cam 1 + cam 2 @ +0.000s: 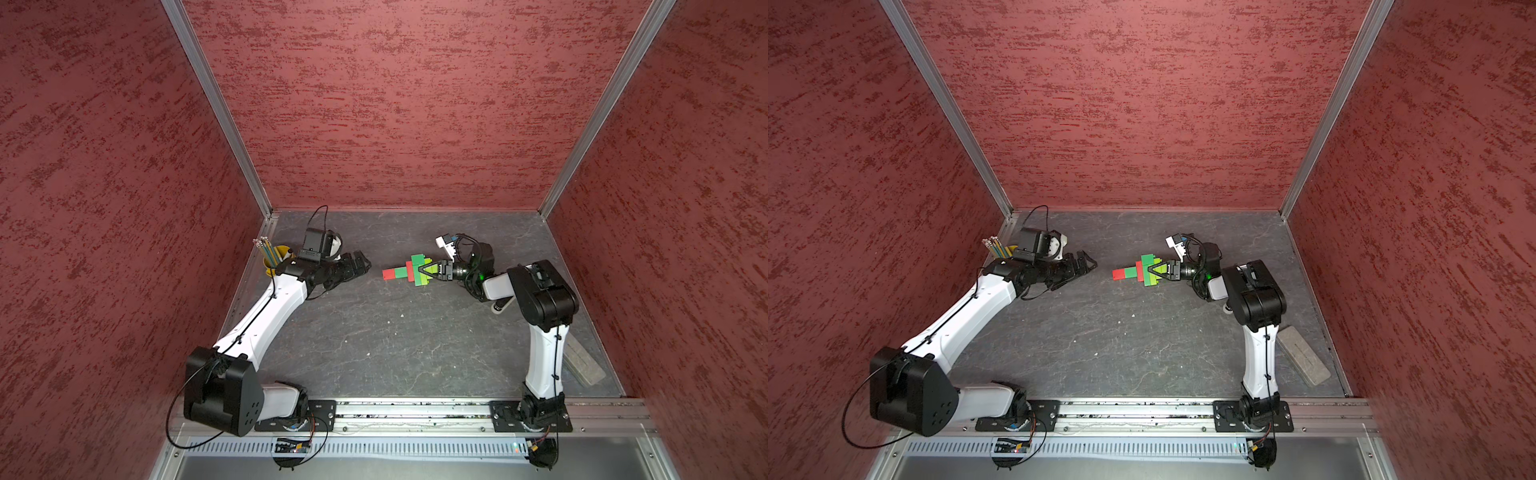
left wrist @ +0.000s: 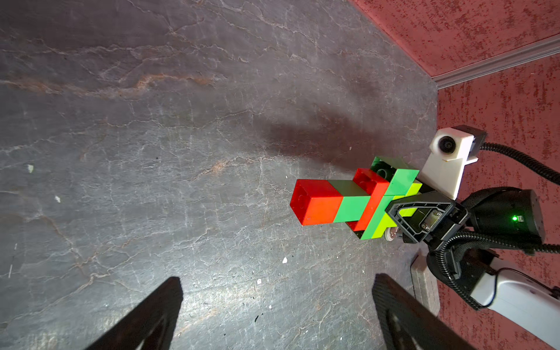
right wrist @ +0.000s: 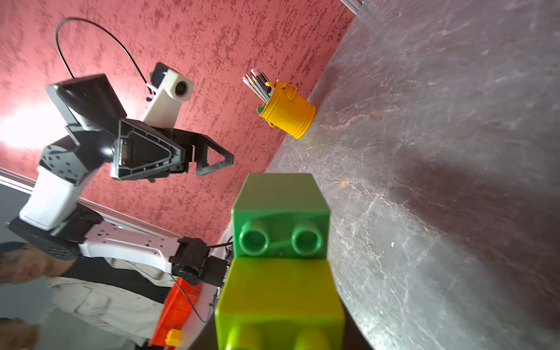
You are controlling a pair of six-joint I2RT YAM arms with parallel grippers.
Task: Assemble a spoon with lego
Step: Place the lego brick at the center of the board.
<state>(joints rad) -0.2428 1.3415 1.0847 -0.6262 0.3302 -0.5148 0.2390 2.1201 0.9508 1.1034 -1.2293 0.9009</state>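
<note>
The right pincer (image 1: 420, 270) is gripping the spoon (image 1: 401, 273) by its wide head, with its jaws drawn in narrow on the lime and dark green bricks. The stem is pointing straight out from the fingertips, 1 green brick followed by 1 red brick at the far end. In the left wrist view the spoon (image 2: 348, 206) is looking lifted off the table (image 2: 151, 151), with its shadow falling apart from it. In the right wrist view a green brick with 2 studs (image 3: 280, 230) and a lime brick are sitting right in front of the camera.

The left pincer (image 1: 365, 264) is facing the spoon's red tip across a clear gap. Its jaws are standing wide and are holding nothing. Its 2 fingers (image 2: 145, 315) are framing bare table.

A yellow cup (image 3: 288, 113) of pencils is standing behind the left pincer's wrist, against the wall. A gray block (image 1: 1304, 357) is lying flat well behind the right pincer, past the arm's elbow.
</note>
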